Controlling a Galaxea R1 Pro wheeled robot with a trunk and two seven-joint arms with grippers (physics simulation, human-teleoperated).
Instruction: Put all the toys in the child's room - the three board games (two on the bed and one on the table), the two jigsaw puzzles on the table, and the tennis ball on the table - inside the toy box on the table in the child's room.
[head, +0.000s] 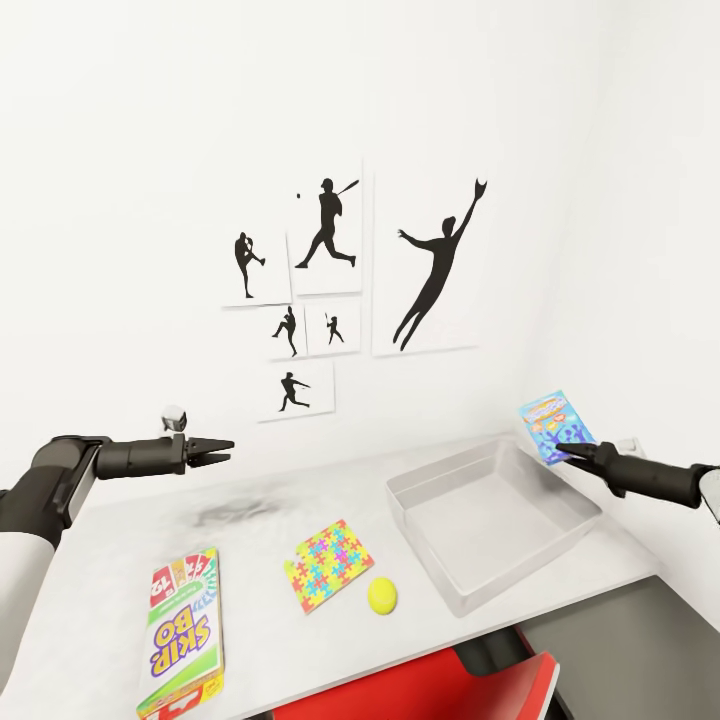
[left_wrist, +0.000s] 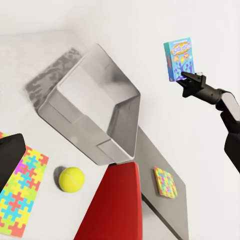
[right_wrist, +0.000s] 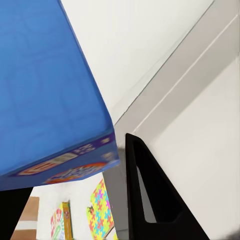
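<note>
**A:** Over the toy box's far right corner, what are you holding?

**B:** My right gripper (head: 568, 452) is pinched on the lower edge of the blue board game (head: 556, 426), which stands tilted in the air above the rim of the toy box (head: 470, 598). From my right wrist the box's blue face looms close, with one dark finger (right_wrist: 150, 195) beside it.

**A:** And your left?

**B:** My left gripper (head: 222, 448) hangs above the table (head: 110, 560), well to the left of the bin, holding nothing. Its fingertips stand apart, the gripper open.

**A:** Where are the other toys?

**B:** The Skip-Bo game (head: 182, 632) lies flat near the table's front left edge. One jigsaw puzzle (head: 328, 564) lies between it and the bin, and the tennis ball (head: 381, 595) sits just beside that puzzle's right corner, near the bin's front wall. My left wrist view shows a second puzzle (left_wrist: 164, 182) on the lower dark grey side section (left_wrist: 175, 210), past the bin.

**A:** Anything else?

**B:** A red chair (head: 440, 690) sits at the table's front edge, and black sports-silhouette pictures (head: 330, 290) hang on the white wall behind.
</note>
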